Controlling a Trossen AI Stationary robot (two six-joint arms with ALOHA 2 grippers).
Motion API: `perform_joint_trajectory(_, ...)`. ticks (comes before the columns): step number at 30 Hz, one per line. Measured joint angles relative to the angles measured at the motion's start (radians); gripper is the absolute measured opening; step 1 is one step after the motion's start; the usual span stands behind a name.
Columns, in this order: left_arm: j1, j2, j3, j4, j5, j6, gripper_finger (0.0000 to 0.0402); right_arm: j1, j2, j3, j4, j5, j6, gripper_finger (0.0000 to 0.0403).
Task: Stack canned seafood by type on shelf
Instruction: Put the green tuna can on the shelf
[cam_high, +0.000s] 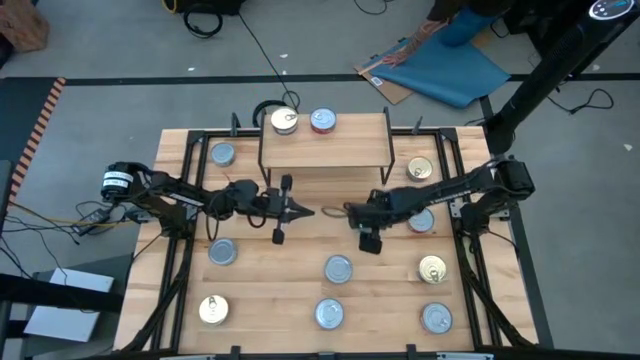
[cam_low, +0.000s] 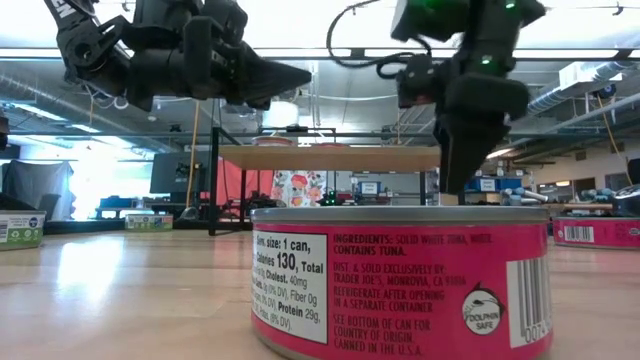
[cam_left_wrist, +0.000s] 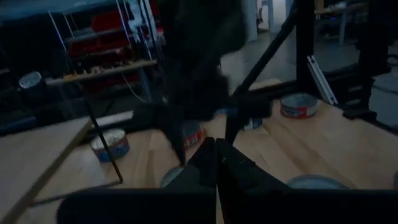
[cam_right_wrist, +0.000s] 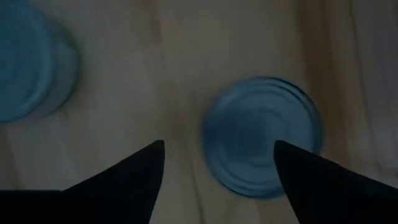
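Now: shelf (cam_high: 325, 150) holds two tins (cam_high: 285, 121); right end effector (cam_high: 352, 213) open, left end effector (cam_high: 305, 211) closed, empty.

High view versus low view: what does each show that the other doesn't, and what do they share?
Only the high view shows the spread: two tins on the shelf, a gold-topped one and a red-rimmed one, and about ten more scattered over the table.

Only the low view shows a label: a pink tuna can close to the camera.

Both show the shelf, the shut left gripper and the right gripper, raised above the table.
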Motion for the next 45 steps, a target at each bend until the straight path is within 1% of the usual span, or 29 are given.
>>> perform_joint_trajectory(3, 0.0, 0.0, 0.0, -0.018, 0.0, 0.001, 0.0001, 0.064, 0.0, -0.028, 0.052, 0.074, -0.026, 0.0275)
perform_joint_trajectory(8, 0.0, 0.0, 0.0, -0.019, -0.001, 0.001, 0.0001, 0.124, 0.0, -0.063, 0.094, 0.16, -0.03, 0.0202)
perform_joint_trajectory(12, 0.0, 0.0, 0.0, -0.019, -0.001, 0.0, 0.0001, 0.129, -0.001, -0.099, 0.129, 0.169, -0.046, 0.0149)
perform_joint_trajectory(15, 0.0, 0.0, 0.0, -0.018, -0.001, -0.001, 0.0001, 0.128, -0.001, -0.126, 0.169, 0.166, -0.081, 0.0124)
perform_joint_trajectory(18, 0.0, 0.0, 0.0, -0.019, -0.002, -0.004, 0.0001, 0.122, -0.001, -0.145, 0.188, 0.167, -0.096, 0.0112)
perform_joint_trajectory(25, 0.0, 0.0, 0.0, -0.019, -0.002, -0.005, 0.0001, 0.103, -0.001, -0.183, 0.23, 0.166, -0.114, 0.0107)
perform_joint_trajectory(30, 0.0, 0.0, -0.001, -0.022, -0.002, -0.006, 0.0001, 0.098, -0.005, -0.203, 0.26, 0.183, -0.143, 0.0094)
perform_joint_trajectory(33, 0.0, 0.0, -0.001, -0.024, -0.002, -0.006, 0.0001, 0.097, -0.004, -0.204, 0.262, 0.193, -0.16, 0.0074)
perform_joint_trajectory(38, 0.0, 0.0, -0.001, -0.027, -0.003, -0.006, 0.0001, 0.095, -0.003, -0.204, 0.268, 0.191, -0.178, 0.0016)
perform_joint_trajectory(39, 0.0, 0.0, -0.001, -0.027, -0.003, -0.006, 0.0001, 0.095, -0.003, -0.204, 0.268, 0.192, -0.184, 0.0009)
perform_joint_trajectory(42, 0.0, 0.0, -0.001, -0.027, -0.003, -0.006, 0.0001, 0.091, 0.0, -0.188, 0.256, 0.181, -0.19, 0.0009)
perform_joint_trajectory(45, 0.0, 0.0, -0.001, -0.027, -0.003, -0.009, 0.0001, 0.077, 0.001, -0.158, 0.255, 0.125, -0.189, 0.0005)
